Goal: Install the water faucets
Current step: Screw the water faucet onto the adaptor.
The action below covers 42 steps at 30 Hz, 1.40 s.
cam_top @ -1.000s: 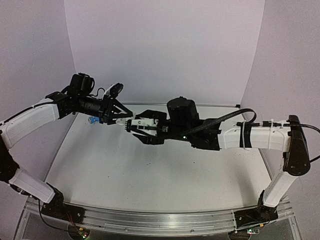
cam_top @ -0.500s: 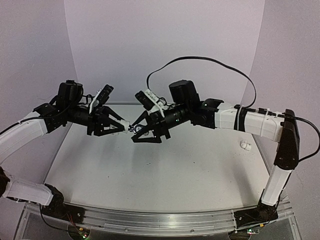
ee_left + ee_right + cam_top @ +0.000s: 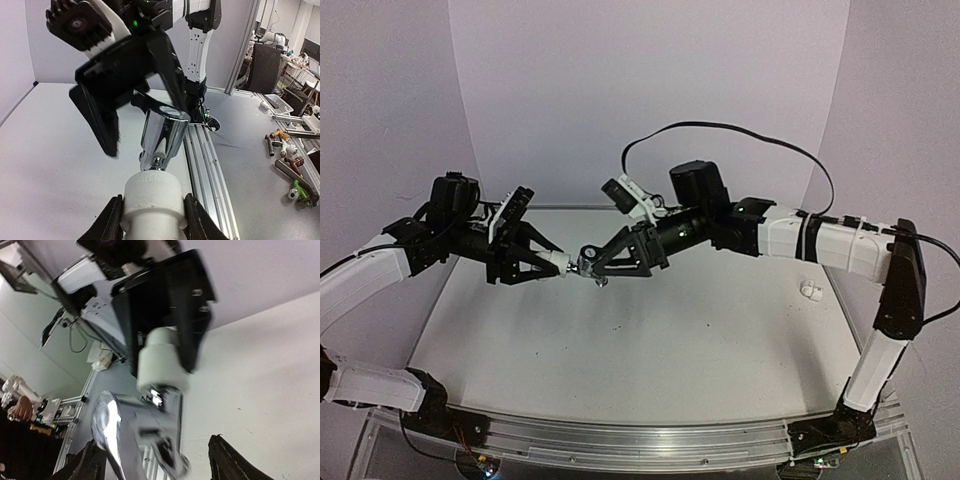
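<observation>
My left gripper is shut on a white cylindrical pipe fitting, held level above the table's middle. The shiny silver faucet sits with its stem at the fitting's open end. My right gripper faces the left one. Its fingers straddle the silver faucet with a gap on one side, so it looks open. The right wrist view is blurred and shows the fitting between the left gripper's black fingers. The blue faucet is out of view.
A second small white fitting lies on the table at the right, under the right forearm. The white table has purple walls behind and at both sides. A black cable arcs above the right arm.
The right arm has turned its wrist. Both grippers have met a little lower, with the silver faucet now against the white fitting. The blue faucet has dropped out of sight.
</observation>
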{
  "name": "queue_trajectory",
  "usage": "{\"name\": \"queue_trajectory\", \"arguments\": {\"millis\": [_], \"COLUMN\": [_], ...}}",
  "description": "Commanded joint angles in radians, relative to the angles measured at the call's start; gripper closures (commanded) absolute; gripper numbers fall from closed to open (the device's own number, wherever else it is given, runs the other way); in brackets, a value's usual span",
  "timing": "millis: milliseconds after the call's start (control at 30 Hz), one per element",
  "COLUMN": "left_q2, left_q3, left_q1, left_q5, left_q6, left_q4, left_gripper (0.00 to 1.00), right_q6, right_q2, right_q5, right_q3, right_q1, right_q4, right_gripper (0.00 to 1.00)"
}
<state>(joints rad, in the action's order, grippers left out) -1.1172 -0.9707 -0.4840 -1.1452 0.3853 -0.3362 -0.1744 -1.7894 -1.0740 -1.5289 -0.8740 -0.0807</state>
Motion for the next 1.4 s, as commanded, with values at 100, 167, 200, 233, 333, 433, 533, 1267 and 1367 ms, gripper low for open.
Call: {"name": "queue_trajectory", "arguments": {"millis": [100, 167, 200, 233, 333, 433, 533, 1267, 1367], "left_q2": [0.037, 0.021, 0.009, -0.006, -0.060, -0.159, -0.258, -1.343, -1.410], "left_q3": [-0.011, -0.019, -0.026, -0.035, -0.057, -0.082, -0.118, -1.019, -1.089], "left_q1": [0.021, 0.021, 0.020, 0.022, 0.022, 0.024, 0.024, 0.162, 0.192], "left_q5": [-0.072, -0.068, -0.068, -0.069, -0.125, -0.310, -0.403, -0.099, -0.097], "left_q6": [-0.029, -0.054, -0.073, -0.096, -0.150, -0.203, -0.272, -0.833, -0.838], "left_q4": [-0.023, -0.022, -0.021, -0.021, -0.016, -0.011, -0.012, 0.011, 0.013], "left_gripper": [1.00, 1.00, 1.00, 1.00, 1.00, 1.00, 1.00, 1.00, 1.00], "right_q6": [-0.053, -0.030, -0.019, -0.001, 0.060, 0.107, 0.138, 0.147, 0.124], "right_q2": [0.157, 0.200, 0.216, 0.236, 0.308, 0.382, 0.445, 0.684, 0.708], "right_q5": [0.147, 0.207, 0.236, 0.276, 0.483, 0.735, 0.901, 1.107, 1.104], "right_q3": [0.060, 0.095, 0.103, 0.112, 0.172, 0.247, 0.309, 0.542, 0.559], "right_q1": [0.107, 0.107, 0.107, 0.107, 0.107, 0.107, 0.107, 0.107, 0.107], "right_q4": [-0.024, -0.024, -0.030, -0.041, -0.062, -0.062, -0.062, -0.057, -0.059], "right_gripper": [0.22, 0.20, 0.20, 0.19, 0.17, 0.15, 0.14, 0.11, 0.11]}}
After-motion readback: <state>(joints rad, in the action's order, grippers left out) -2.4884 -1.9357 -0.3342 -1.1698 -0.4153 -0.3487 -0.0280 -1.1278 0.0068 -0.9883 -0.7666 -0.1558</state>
